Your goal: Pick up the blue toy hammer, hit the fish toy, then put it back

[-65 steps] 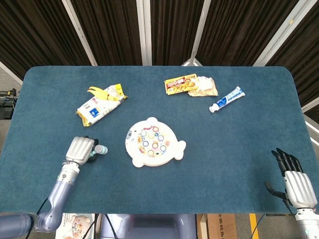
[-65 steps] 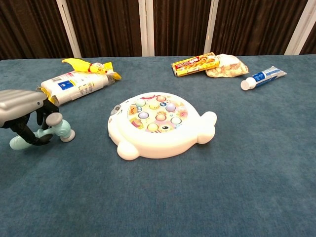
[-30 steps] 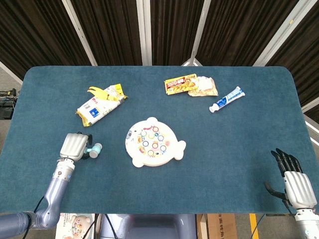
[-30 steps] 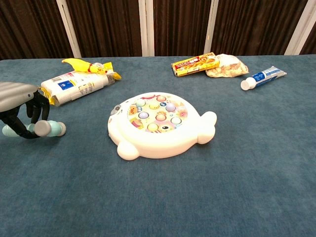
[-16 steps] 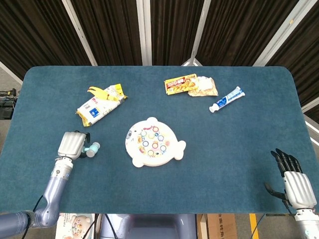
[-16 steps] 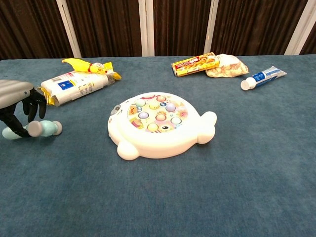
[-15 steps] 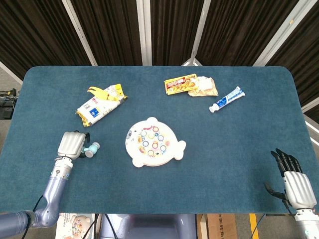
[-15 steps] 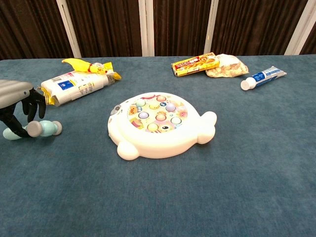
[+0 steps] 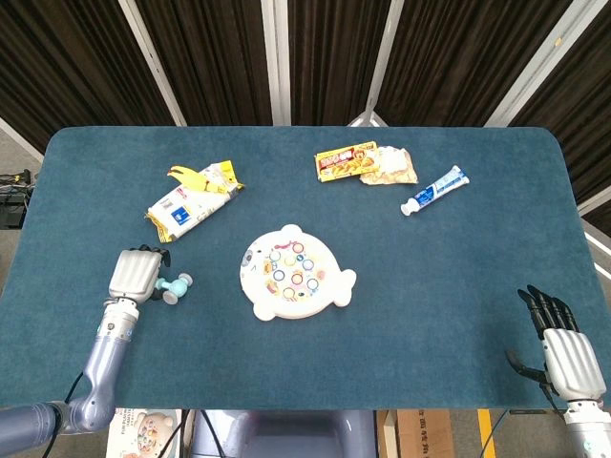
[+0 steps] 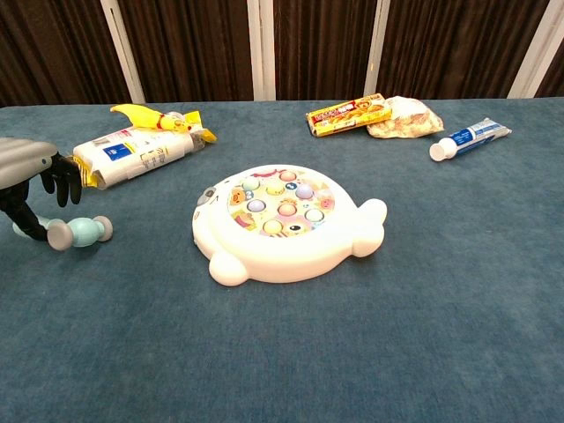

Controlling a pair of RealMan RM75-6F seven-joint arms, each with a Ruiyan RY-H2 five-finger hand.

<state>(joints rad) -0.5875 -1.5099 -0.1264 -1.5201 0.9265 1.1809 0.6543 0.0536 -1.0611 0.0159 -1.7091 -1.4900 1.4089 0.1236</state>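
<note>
Blue toy hammer (image 10: 77, 232) on table, handle half hidden behind loosened, empty left hand (image 10: 31, 187).

Your left hand (image 9: 133, 274) hovers low at the table's near-left, fingers (image 10: 62, 187) spread and curled downward, while your right hand (image 9: 571, 357) hovers open, fingers straight, at the near-right edge.

Glossy white plastic fish toy (image 10: 286, 225) and smooth pale-blue plastic hammer (image 10: 79, 231) lie on matt, felt-like table (image 10: 423, 300).
</note>
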